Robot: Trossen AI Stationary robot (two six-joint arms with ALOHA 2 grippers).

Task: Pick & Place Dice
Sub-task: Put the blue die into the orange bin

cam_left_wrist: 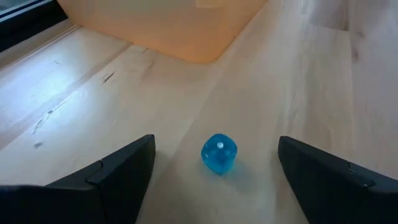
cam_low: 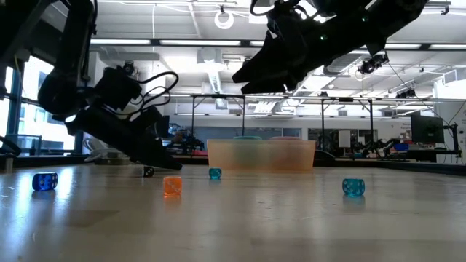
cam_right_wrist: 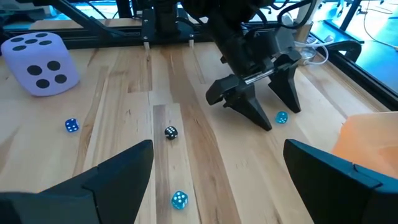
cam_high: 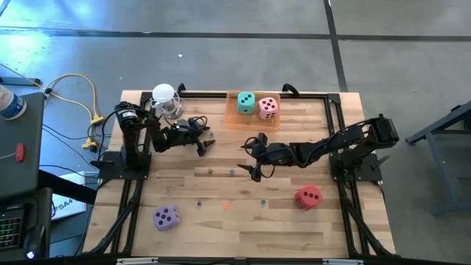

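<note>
The teal die (cam_high: 245, 102) and the pink die (cam_high: 268, 108) sit inside an orange tray (cam_high: 251, 119) at the table's far edge. The purple die (cam_high: 165, 217) rests on the table near its left front and also shows in the right wrist view (cam_right_wrist: 40, 62). The red die (cam_high: 308, 197) rests at the right front. My left gripper (cam_high: 204, 143) is open and low, just left of the tray. Its fingers stand on either side of a tiny blue bead die (cam_left_wrist: 218, 153) without touching it. My right gripper (cam_high: 250, 160) is open and raised at mid-table, facing left.
Several tiny bead dice lie scattered mid-table: blue (cam_low: 45, 181), orange (cam_low: 172, 186), teal (cam_low: 353, 187) and black (cam_right_wrist: 170, 132). A white lamp-like object (cam_high: 165, 98) and cables sit at the far left corner. Black frame rails (cam_high: 346, 213) run along the table's sides.
</note>
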